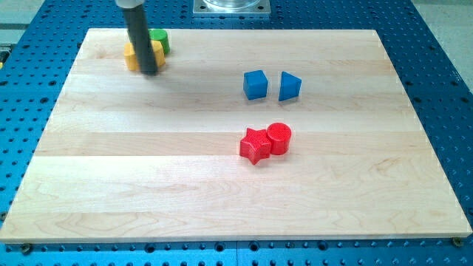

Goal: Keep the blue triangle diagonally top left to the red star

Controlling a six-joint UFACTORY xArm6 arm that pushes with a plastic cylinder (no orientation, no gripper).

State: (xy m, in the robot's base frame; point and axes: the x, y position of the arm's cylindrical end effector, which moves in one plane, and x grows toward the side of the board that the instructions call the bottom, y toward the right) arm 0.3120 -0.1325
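Observation:
The blue triangle [290, 86] lies on the wooden board, up and to the right of the red star [255, 145]. A blue cube [255, 84] sits just left of the triangle, straight above the star. A red cylinder [279, 138] touches the star's right side. My tip [148, 72] is moving at the view's top left, far from the blue blocks, against a yellow block [137, 56].
A green block [160, 41] sits behind the rod at the top left, touching the yellow block. The wooden board [222, 199] lies on a blue perforated table. A metal base [231, 7] stands at the top edge.

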